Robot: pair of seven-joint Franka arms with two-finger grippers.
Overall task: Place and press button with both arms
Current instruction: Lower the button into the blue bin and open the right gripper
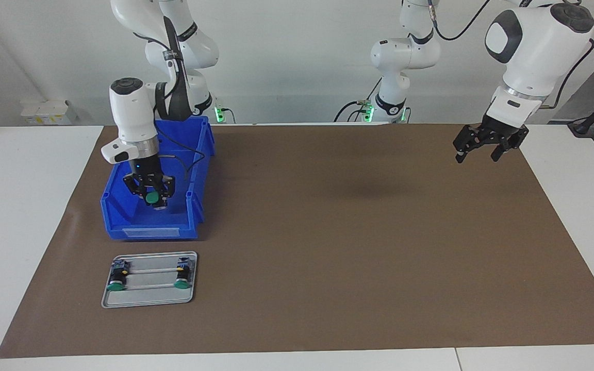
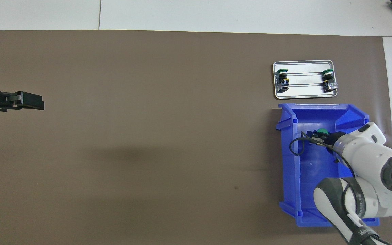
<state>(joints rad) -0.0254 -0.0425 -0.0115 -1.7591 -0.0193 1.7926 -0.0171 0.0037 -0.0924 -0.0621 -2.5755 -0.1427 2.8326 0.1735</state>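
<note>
My right gripper (image 1: 155,198) reaches down into the blue bin (image 1: 148,233) and is shut on a button (image 1: 152,197) with a round green cap. From overhead the same button (image 2: 322,130) peeks out past the right gripper (image 2: 319,134), inside the bin (image 2: 313,177). Whether the button rests on the bin floor I cannot tell. Two more green-capped buttons (image 1: 116,281) (image 1: 182,277) lie on their sides on a small metal tray (image 1: 150,294). My left gripper (image 1: 477,156) hangs open and holds nothing, above the brown mat at the left arm's end, where the arm waits.
The metal tray (image 2: 303,92) lies just farther from the robots than the bin, at the right arm's end of the table. A brown mat (image 1: 328,247) covers most of the white table. The right arm's cable loops inside the bin.
</note>
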